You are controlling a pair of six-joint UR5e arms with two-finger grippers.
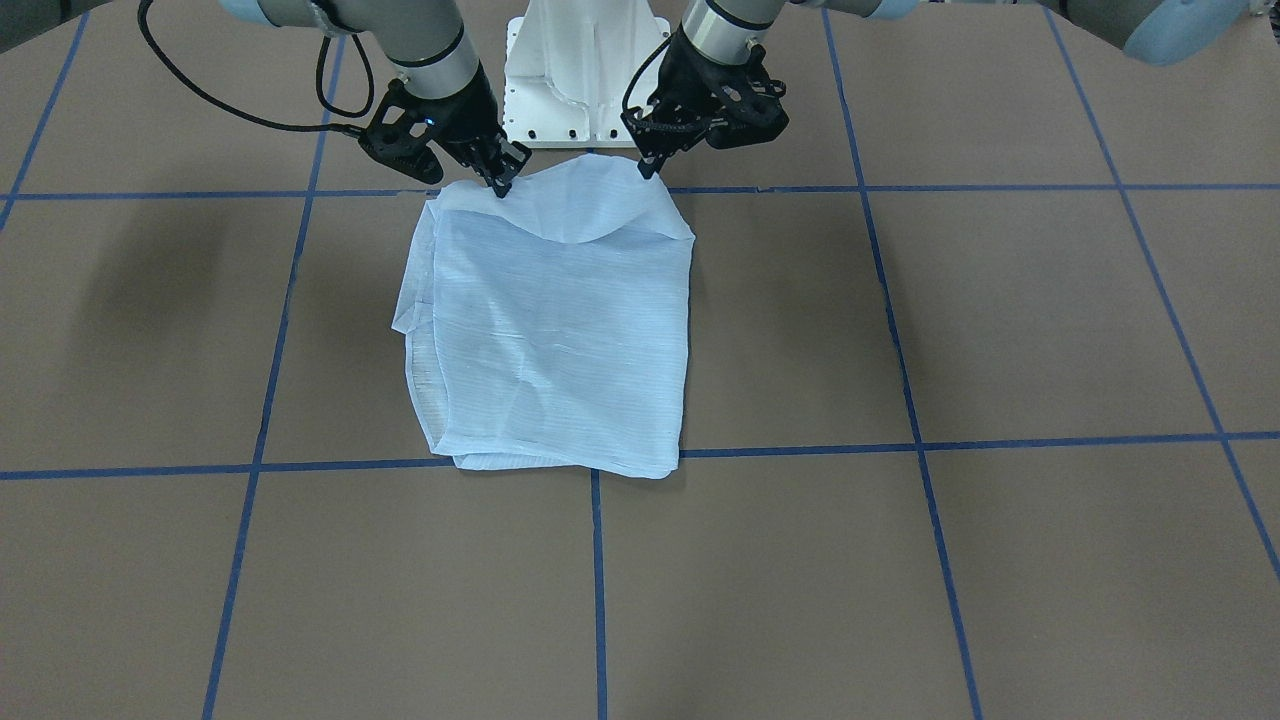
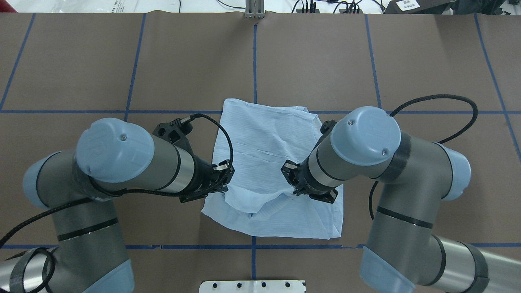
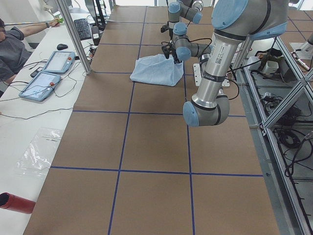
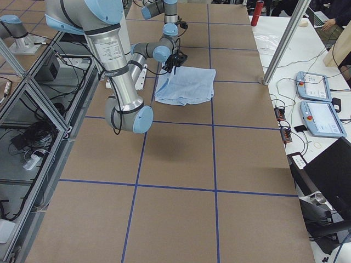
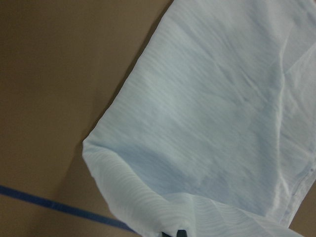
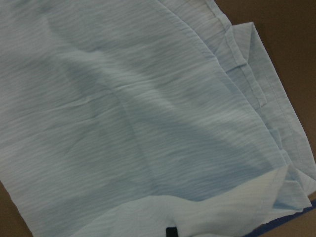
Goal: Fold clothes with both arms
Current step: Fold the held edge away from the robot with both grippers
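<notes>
1. Shirt [image 1: 560,330]: it lies on the desk [image 1: 1000,330] as a rough folded rectangle and spreads out ahead of both hands, away from the robot.
2. Left hand [image 1: 648,168]: clamped on the shirt's edge nearest the robot, at 1 corner.
3. Right hand [image 1: 500,182]: clamped on the same edge, at the other corner.
4. Between the 2 hands the gripped edge is raised off the desk and sags in a shallow curve. The rest of the shirt lies flat below and beyond the fingertips.
5. Handling (judged): the fabric is thin, light and limp. It will drape rather than hold shape, and stacked layers may slide over each other.
6. Grip points (judged): take the edge at its 2 corners and pinch every layer. Hold the hands level and far enough apart to draw the edge taut.
7. Risk (judged): uneven travel of the 2 hands would skew the fold, and a shallow pinch could drop a lower layer.
</notes>
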